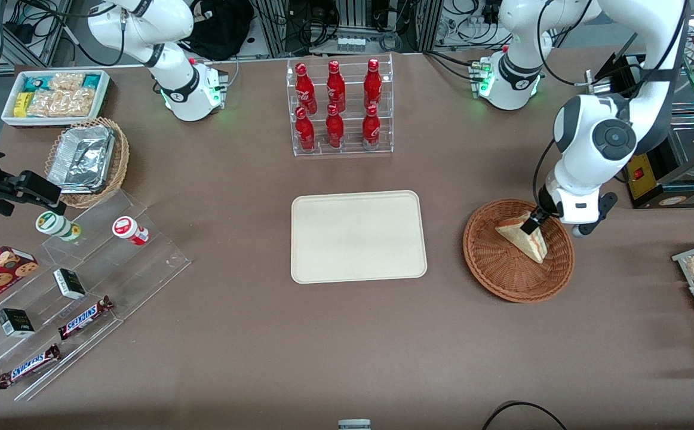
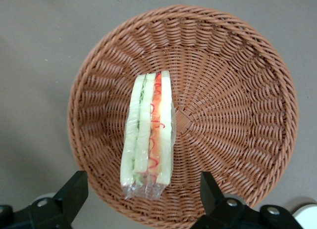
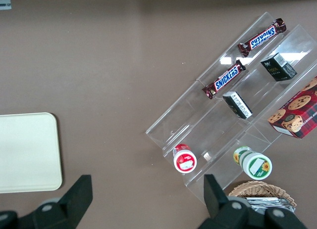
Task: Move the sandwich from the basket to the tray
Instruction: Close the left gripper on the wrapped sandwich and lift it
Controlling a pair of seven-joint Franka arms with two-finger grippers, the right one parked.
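**Open claw poised over a soft, wrapped wedge**

The claw (image 2: 141, 199) is hovering over the basket (image 1: 505, 280), its fingers (image 2: 72, 192) standing apart on either side of the sandwich (image 2: 148, 135), not yet touching it. The sandwich is lying in the basket on its side, wrapped in clear film. The risk ahead is squeezing too hard and crushing the bread, or slipping on the film. The tray (image 1: 323, 263) is waiting nearby on the worktop (image 1: 347, 346), toward the parked arm's end.
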